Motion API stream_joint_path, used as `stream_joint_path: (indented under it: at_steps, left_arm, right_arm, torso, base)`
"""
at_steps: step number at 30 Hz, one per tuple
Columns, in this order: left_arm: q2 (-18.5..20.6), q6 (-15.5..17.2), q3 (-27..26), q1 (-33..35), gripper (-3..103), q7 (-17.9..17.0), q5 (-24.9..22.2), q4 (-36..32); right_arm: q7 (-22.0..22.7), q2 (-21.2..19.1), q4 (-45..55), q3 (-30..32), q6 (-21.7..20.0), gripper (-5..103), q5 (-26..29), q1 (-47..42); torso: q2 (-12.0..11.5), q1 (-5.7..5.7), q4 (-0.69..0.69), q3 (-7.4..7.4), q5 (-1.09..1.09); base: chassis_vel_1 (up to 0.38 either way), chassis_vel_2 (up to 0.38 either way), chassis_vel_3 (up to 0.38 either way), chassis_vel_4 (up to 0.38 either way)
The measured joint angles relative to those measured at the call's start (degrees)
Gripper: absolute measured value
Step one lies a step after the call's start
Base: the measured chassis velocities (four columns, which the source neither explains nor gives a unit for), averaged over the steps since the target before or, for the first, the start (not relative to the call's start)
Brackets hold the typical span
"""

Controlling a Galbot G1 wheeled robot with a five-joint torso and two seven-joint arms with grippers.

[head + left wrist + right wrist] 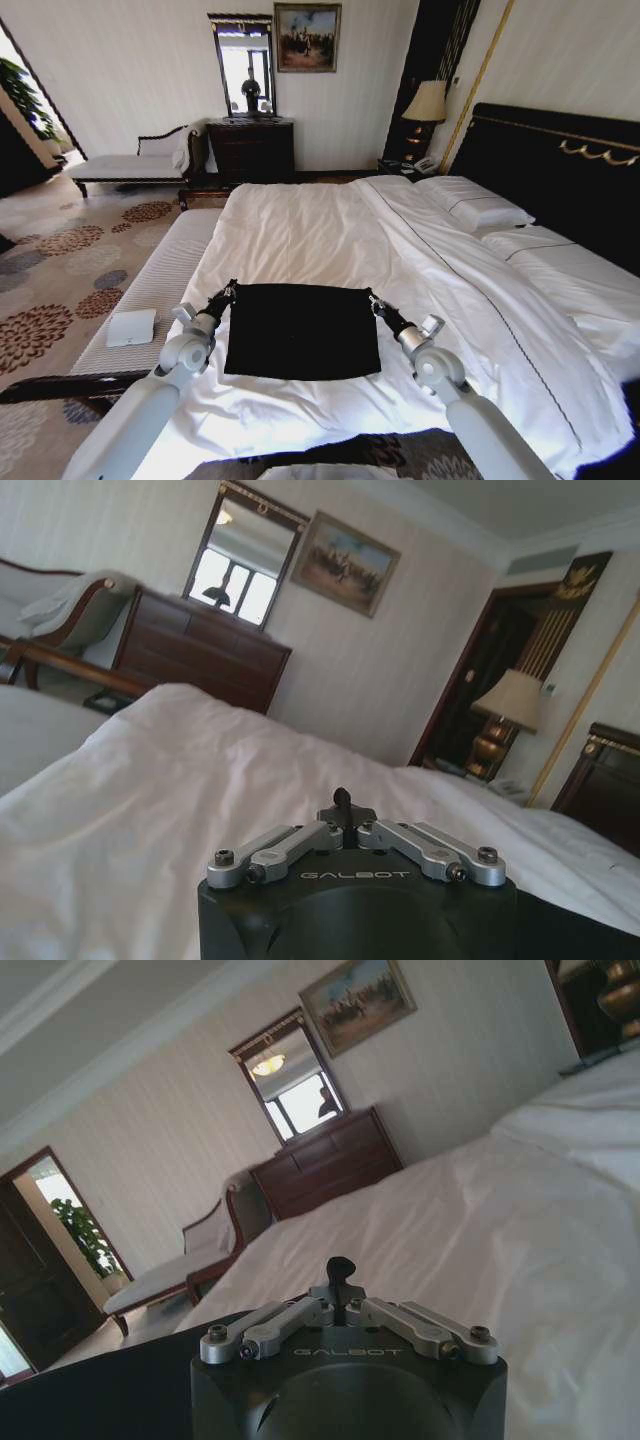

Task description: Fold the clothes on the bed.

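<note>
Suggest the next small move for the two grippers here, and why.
Probably draw both far corners toward the robot to start another fold. The T-shirt is held taut as a dark rectangle above the bed, with the left gripper and right gripper each at a far corner, fingers closed together.

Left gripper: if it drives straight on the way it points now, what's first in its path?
Likely just bedding. The left gripper sits low at the far-left corner of the black T-shirt, pointing up the bed; the white duvet rises ahead in its wrist view, depth unclear.

A dark dresser (251, 148) under a mirror (244, 66), framed painting (307, 37) beside it.
</note>
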Motion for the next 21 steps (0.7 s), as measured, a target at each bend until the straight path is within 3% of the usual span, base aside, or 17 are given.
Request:
stream_joint_path:
  at_steps: [7, 21]
  left_arm:
    - [3.7, -0.4, -2.9, -0.4, 2, -2.5, -2.9, -7.2]
    - [5.7, -0.2, -8.6, 4.8, 2, -3.3, -4.5, -14.6]
  right_arm:
    - [0.8, -3.7, 7.7, 4.1, 0.4, 0, -0.8, -1.0]
    - [1.9, -5.7, 13.5, 7.7, 0.7, 0, -0.7, -2.7]
  torso:
    - [0.0, 0.00, 0.00, -0.01, 0.00]
    - [0.0, -0.01, 0.00, -0.01, 0.00]
  base:
    - [0.000, 0.000, 0.000, 0.000]
    - [0.000, 0.000, 0.000, 0.000]
